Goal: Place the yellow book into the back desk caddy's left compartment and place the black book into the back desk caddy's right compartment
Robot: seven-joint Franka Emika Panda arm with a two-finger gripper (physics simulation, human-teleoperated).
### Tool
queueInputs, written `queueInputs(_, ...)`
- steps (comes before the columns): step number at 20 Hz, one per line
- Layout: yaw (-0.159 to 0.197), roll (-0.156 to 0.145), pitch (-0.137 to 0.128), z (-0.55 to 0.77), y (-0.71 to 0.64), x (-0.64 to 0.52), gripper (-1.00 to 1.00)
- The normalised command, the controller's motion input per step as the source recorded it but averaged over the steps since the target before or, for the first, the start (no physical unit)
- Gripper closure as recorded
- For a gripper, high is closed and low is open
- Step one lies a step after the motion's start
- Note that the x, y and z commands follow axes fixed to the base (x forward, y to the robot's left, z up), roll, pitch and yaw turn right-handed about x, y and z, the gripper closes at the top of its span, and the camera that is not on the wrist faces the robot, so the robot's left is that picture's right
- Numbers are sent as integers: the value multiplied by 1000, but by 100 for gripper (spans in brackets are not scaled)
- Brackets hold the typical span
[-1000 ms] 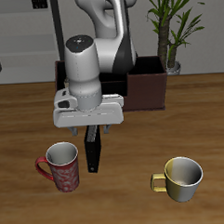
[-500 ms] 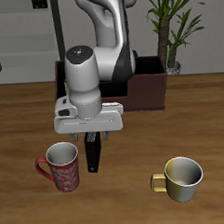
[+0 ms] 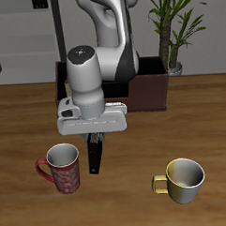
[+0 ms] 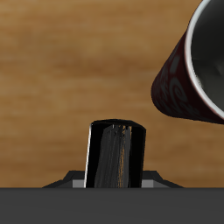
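The black book (image 3: 95, 155) stands upright on the table, thin edge toward the camera, beside a red mug. My gripper (image 3: 98, 136) is straight above it with a finger on each side of its top edge, closed on it. The book's base still rests on the table. In the wrist view the black book (image 4: 115, 156) fills the space just under the gripper. The back desk caddy (image 3: 149, 90) stands behind the arm, which hides the middle of it, but its right compartment can be told apart. The yellow book is out of view.
A red patterned mug (image 3: 61, 168) stands close beside the book and shows in the wrist view (image 4: 194, 66). A yellow-green mug (image 3: 184, 180) stands near the table's front edge. A potted plant (image 3: 173, 32) stands behind the caddy.
The gripper came down over the top of the black book and its fingers drew closer together. The book's top has shifted slightly to the right; both mugs have not moved.
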Motion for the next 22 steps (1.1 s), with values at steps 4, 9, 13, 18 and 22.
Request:
queueInputs(4,12,8,-57,404,110,-147,100)
queueInputs(9,23,-14,-58,571,138,-189,100)
queueInputs(13,5,-12,-80,855,232,-335,100)
queueInputs(18,-10,-29,-27,794,316,-444,100)
queueInputs(22,-11,14,-20,641,353,-434,100)
